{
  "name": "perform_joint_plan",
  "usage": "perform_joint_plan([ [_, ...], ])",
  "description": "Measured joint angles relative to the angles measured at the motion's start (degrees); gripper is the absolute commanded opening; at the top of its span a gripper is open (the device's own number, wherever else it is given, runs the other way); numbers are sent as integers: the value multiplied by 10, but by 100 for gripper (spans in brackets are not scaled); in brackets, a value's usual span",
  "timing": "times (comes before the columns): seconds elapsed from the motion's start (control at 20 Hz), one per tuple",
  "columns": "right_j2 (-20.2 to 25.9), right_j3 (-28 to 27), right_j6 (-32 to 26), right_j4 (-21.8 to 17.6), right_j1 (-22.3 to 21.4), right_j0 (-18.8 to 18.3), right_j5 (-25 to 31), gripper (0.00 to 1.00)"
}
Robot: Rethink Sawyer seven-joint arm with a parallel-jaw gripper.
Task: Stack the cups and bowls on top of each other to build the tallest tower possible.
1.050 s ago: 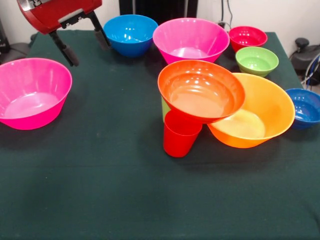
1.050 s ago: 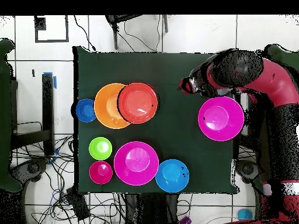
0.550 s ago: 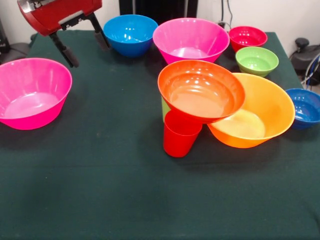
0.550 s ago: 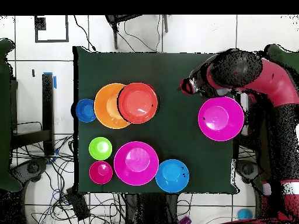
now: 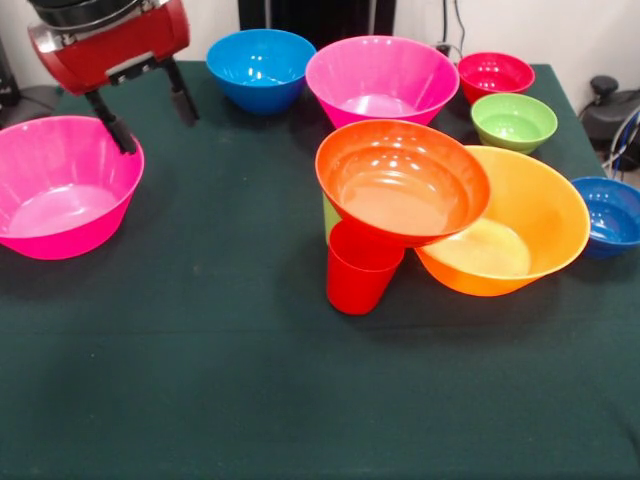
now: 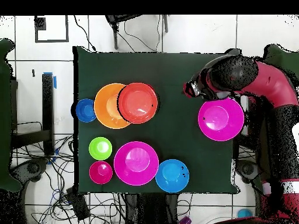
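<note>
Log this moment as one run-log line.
gripper: open, empty, above glossy pink plastic bowl rim | red-orange plastic bowl: tilted on red plastic cup and big orange plastic bowl | stacking: unfinished

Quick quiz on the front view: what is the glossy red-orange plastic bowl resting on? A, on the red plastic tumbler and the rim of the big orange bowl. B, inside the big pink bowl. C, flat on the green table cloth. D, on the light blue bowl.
A: the glossy red-orange plastic bowl sits tilted atop the red plastic tumbler, leaning on the big orange bowl.
</note>
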Motion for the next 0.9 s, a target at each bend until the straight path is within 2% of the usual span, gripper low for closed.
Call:
perform_joint_plan([
  [0.3,-28,-2,0,-36,-5,11,-37,100],
  [0.75,-56,-30,0,-39,8,40,-37,100],
  [0.9,-65,-47,0,-38,20,62,-37,100],
])
